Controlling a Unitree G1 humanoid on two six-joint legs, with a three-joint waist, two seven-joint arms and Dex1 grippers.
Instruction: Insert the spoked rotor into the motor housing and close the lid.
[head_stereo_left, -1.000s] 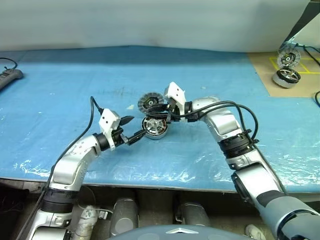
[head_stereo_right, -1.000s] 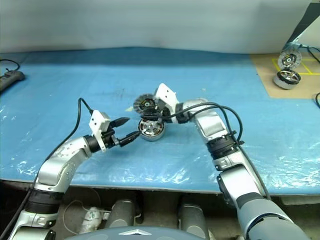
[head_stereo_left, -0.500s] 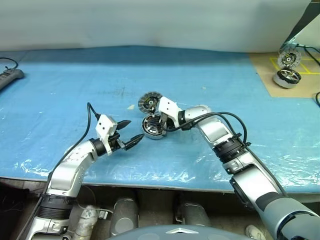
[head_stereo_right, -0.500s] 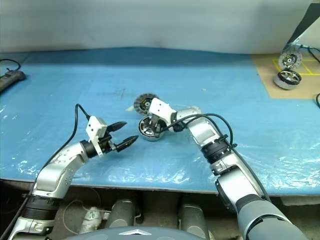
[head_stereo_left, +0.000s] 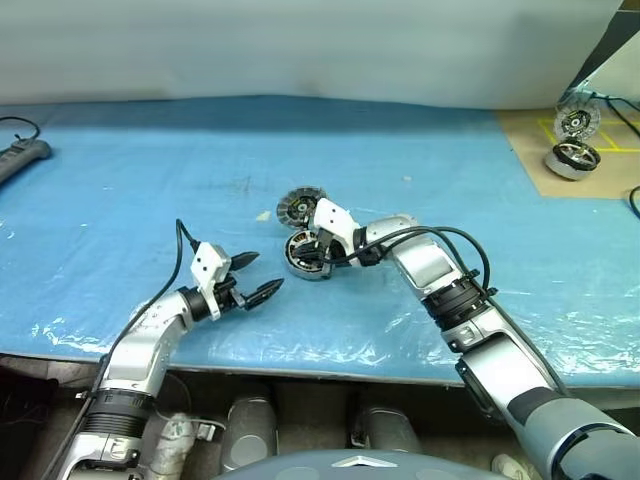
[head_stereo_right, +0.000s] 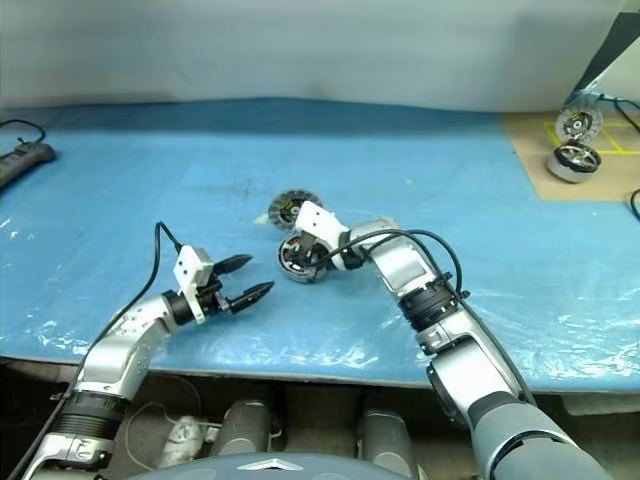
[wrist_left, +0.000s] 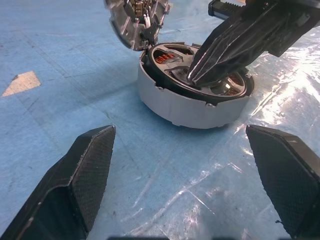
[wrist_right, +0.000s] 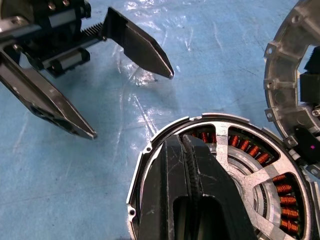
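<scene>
Right wrist view: my right gripper (wrist_right: 192, 165), closed, presses the rotor (wrist_right: 240, 165) inside the housing (wrist_left: 192, 107); the lid (head_stereo_left: 300, 206) waits beside it, left gripper (head_stereo_left: 255, 276) open.

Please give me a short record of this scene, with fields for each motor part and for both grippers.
rotor: spoked rotor sits inside the motor housing, on the blue mat
lid: lid leans tilted against the housing's far side
right gripper: right gripper, jaws shut, tips at the rotor's left side
left gripper: left gripper, jaws open, holds nothing, apart from the housing
</scene>
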